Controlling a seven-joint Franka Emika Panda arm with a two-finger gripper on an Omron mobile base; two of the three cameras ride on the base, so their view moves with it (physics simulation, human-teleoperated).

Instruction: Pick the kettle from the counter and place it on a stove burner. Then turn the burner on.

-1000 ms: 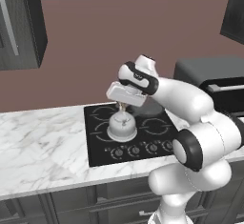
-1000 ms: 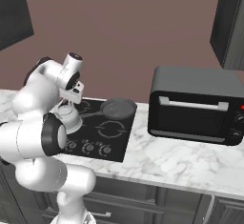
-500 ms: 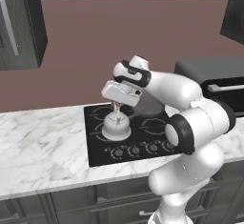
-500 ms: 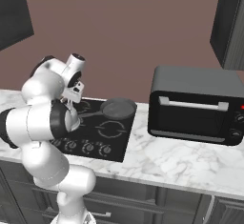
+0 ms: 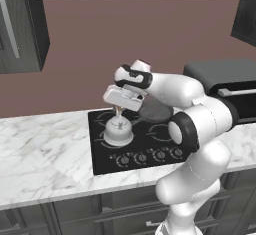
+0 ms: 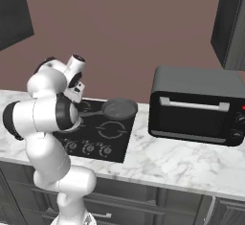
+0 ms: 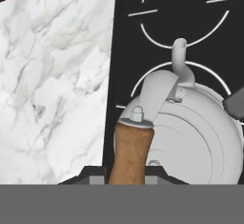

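The silver-grey kettle (image 5: 118, 132) is at the front left of the black cooktop (image 5: 150, 146), over a white ring burner mark (image 7: 141, 81). I cannot tell whether its base touches the glass. My gripper (image 5: 119, 110) comes down from above and is shut on the kettle's upright tan handle (image 7: 129, 154). In the hand view the kettle's dome (image 7: 190, 144) and curved spout (image 7: 180, 56) sit below the fingers, with a second ring mark (image 7: 183, 39) beyond. In the right base view my arm hides the kettle, and the hand (image 6: 74, 82) is over the cooktop's left side.
A dark grey frying pan (image 5: 155, 113) sits on the back right burner, close behind my wrist. A row of knobs (image 5: 141, 157) runs along the cooktop's front. White marble counter (image 5: 45, 154) lies to the left. A black toaster oven (image 6: 196, 106) stands to the right.
The gripper has carried the kettle a little to the left over the cooktop, and the arm has swung with it. The jaws stay shut on the handle.
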